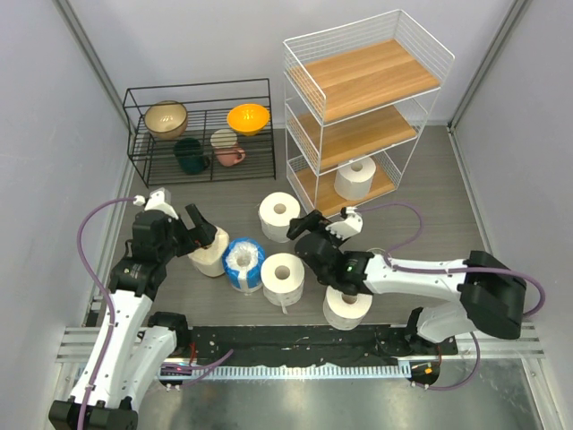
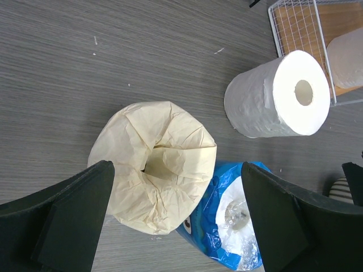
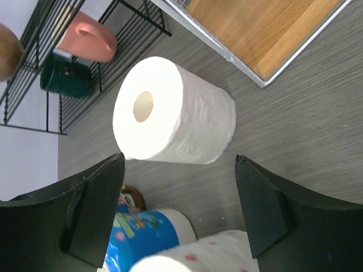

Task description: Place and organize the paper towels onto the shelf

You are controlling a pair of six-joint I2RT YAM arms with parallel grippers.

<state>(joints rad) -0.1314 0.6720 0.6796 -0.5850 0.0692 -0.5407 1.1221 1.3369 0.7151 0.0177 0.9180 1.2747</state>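
While hovering wide open over white roll [image 3: 181,122] at 8 o'clock of shelf [image 1: 367,76], centre right gripper [image 3: 178,164], drop, pinch its sides. Same for left gripper [image 2: 177,170], wide over cream roll [image 2: 150,164] beside blue roll [image 2: 218,195].

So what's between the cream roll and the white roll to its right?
The blue-wrapped roll, upright between the cream roll and the white roll; the top view shows it.
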